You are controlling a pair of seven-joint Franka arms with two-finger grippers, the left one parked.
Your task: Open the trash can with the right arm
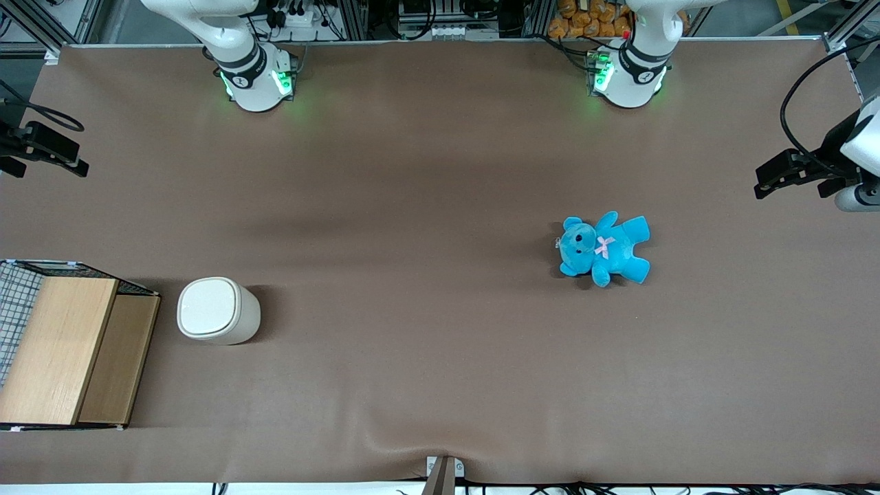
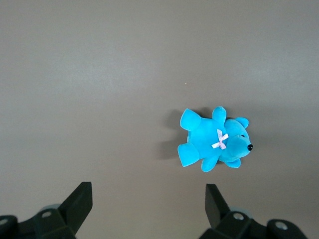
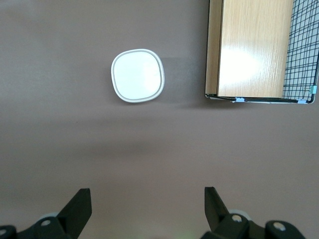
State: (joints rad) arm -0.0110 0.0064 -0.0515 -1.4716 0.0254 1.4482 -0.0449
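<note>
toward the working arm's end of the worktop (image 1: 440,172) sits the trash can (image 1: 218,311), cream-white, upright, just beside the tan wooden box with wire mesh (image 1: 65,347) but not touching it; a strip of bare brown surface shows between them.

- lid (image 3: 137,75): seen from straight above in the right wrist view, it lies flat and flush inside the rim, a rounded square with an even seam all round. no tilt, no gap. judged shut.
- end effector (image 3: 144,211): high over the worktop, looking down, well apart from the can. 2 black fingers (image 3: 79,206) spread wide, only bare brown worktop between them, nothing held. in the front view the same end effector (image 1: 41,151) shows at the frame edge, farther from the front camera than the can and the box.
- right arm (image 1: 234,41): base stands farther from the front camera than the can, green lights on.
- blue teddy bear (image 1: 603,249): lying flat toward the parked arm's end, well apart from the can; no part in this job.

progress, as judged: nothing of the task itself is done. no contact with the can, lid untouched, can standing square.

left to do, as judged:
1. bring the end effector over the can and descend toward the lid.
2. press 1 edge of the lid so it tips, or catch an edge and lift; which edge is the hinge side cannot be told from here.
3. keep the can from sliding or toppling toward the box, since it looks light.
</note>
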